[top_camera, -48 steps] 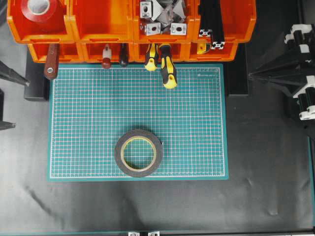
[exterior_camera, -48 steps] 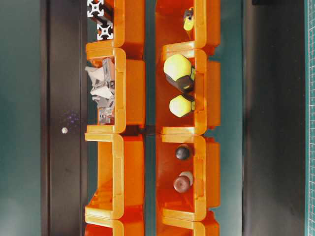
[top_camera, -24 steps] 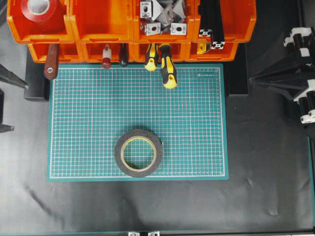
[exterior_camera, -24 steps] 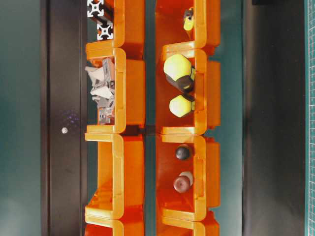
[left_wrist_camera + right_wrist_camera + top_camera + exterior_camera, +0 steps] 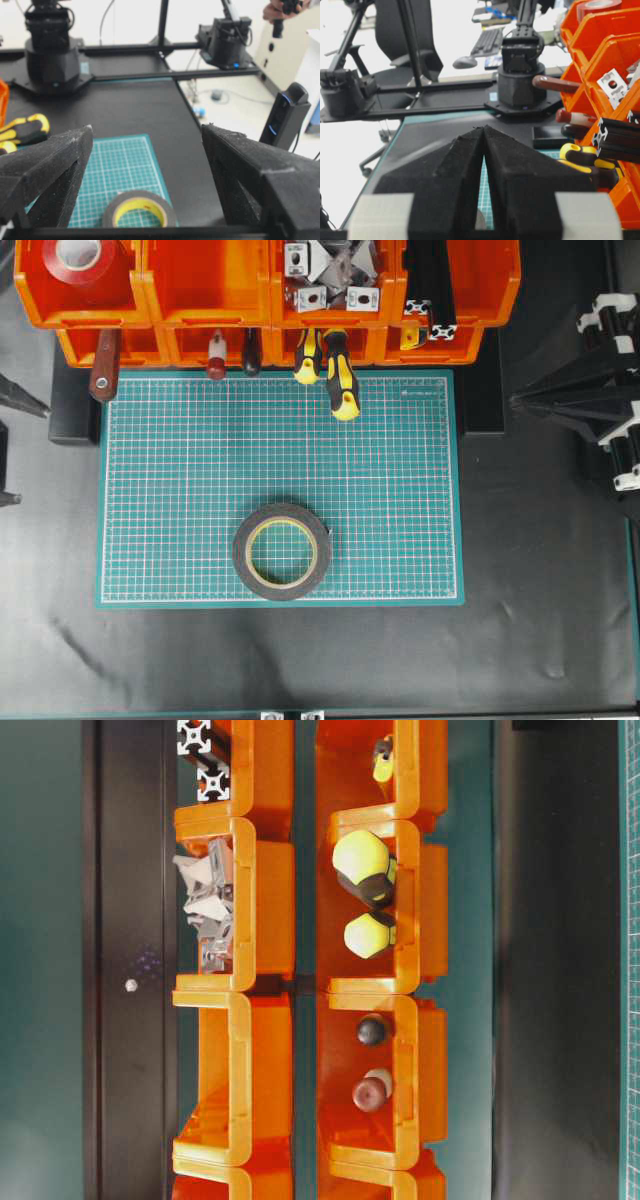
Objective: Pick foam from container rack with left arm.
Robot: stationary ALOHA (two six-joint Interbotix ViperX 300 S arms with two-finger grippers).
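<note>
The left hand stands wide open in its wrist view, its two black fingers well apart and holding nothing; the foam lies flat on the green mat, toward the mat's near edge, untouched, out of the container rack; in the left wrist view the foam shows low between the spread fingers, clear of both; the right hand has its black pads pressed together at the tips, gripping nothing; the rack sits at the far edge of the black counter, with a red tape roll in its far-left bin and yellow-and-black handles poking out over the mat.
</note>
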